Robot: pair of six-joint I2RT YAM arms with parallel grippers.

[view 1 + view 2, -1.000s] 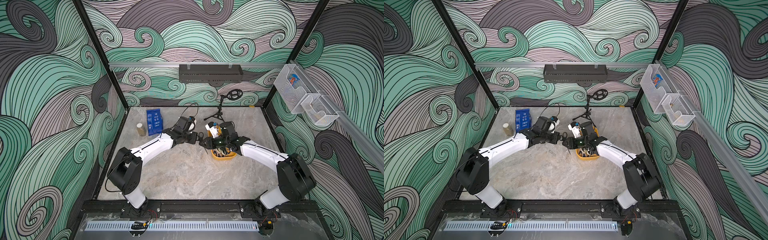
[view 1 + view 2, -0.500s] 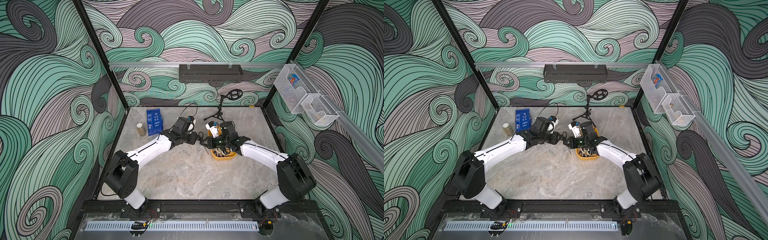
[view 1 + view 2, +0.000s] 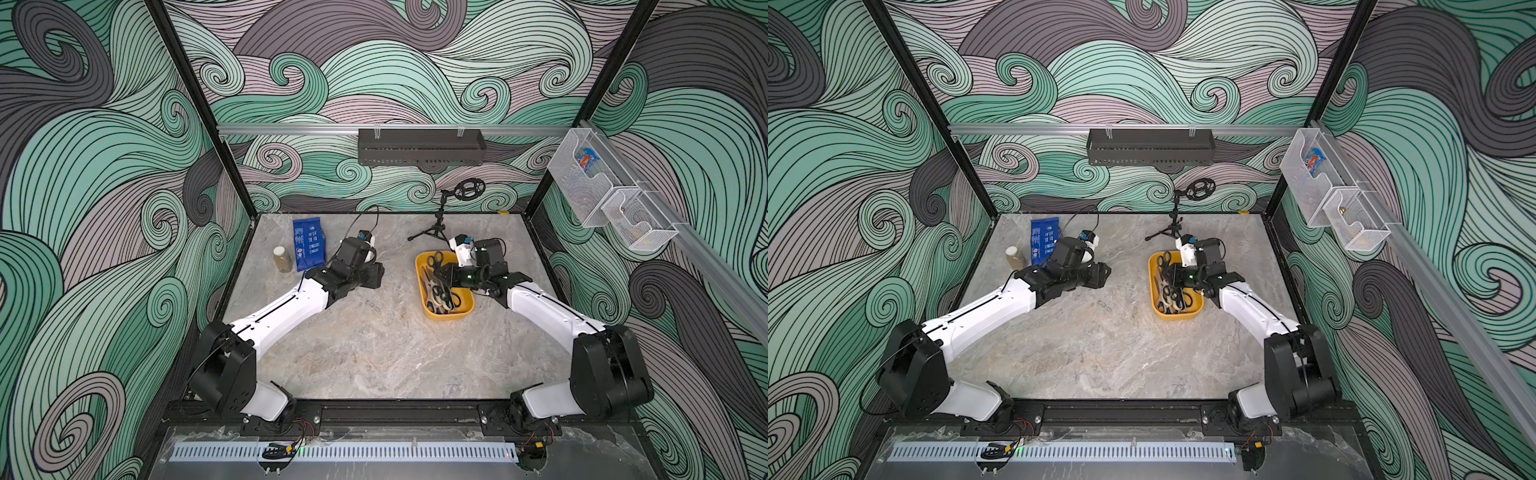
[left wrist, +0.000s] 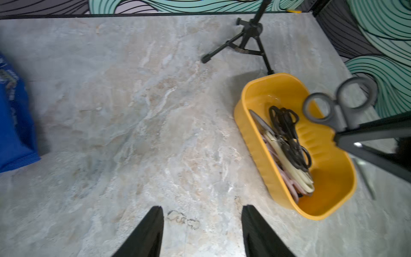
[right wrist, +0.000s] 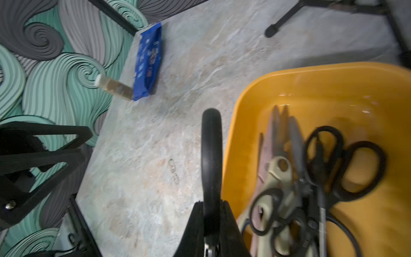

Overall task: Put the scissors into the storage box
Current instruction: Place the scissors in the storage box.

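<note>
Right gripper (image 5: 211, 205) clamped on dark-handled scissors (image 4: 339, 114) near pivot. Pair held above storage box (image 4: 255, 153), handles over its rim; blades hidden. Inside box: heap of scissors (image 5: 322, 169) with black, cream and pink handles, lying lengthwise and overlapping. Left gripper (image 4: 201, 209): jaws apart, nothing between them, over bare table (image 4: 133, 111), well apart from box. Tripod (image 4: 249, 37) just beyond box's far end. Blue packet (image 3: 308, 243) and bottle (image 3: 281, 258) far from box, past left gripper.
</note>
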